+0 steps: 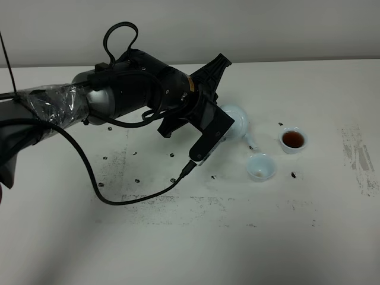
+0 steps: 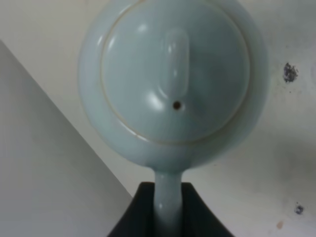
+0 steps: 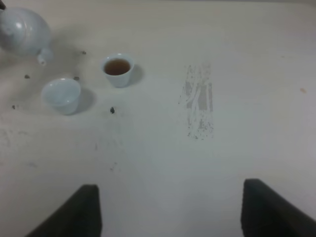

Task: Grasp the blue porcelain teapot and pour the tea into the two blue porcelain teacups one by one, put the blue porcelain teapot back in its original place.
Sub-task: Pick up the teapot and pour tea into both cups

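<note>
Table (image 1: 178, 249) carries everything: white, scuffed, dotted with dark specks (image 1: 294, 174). Left arm (image 1: 119, 98) reaches across it toward the middle, and the left gripper (image 2: 167, 212) is clamped tight on the teapot's handle (image 2: 168, 187). Right gripper (image 3: 173, 212) hangs well apart from the cups, fingers spread wide and holding nothing. Teapot (image 1: 237, 122) is just beside the two cups, spout (image 3: 44, 57) turned toward the empty one. Whether its base touches the table I cannot tell. Filled cup (image 1: 293, 140) holds brown tea. Empty cup (image 1: 260, 167), the lower one in the high view, looks bare inside, so the second pour seems to be the step in hand.

Risks, as I judge them: the spout is not over the empty cup, so tipping further now would put tea on the table. The hold is on a thin handle only, and a heavy pot could swivel in the fingers. Nothing pins the lid (image 2: 173, 74), so a steep tilt might let it slide off. The cups look light and stand close together, so a low spout could knock one.

Hidden: the arm covers the pot's rear half from above. The left wrist view cuts off the handle's end and does not show the spout. Tea left inside cannot be seen, and the specks are too small to name.
</note>
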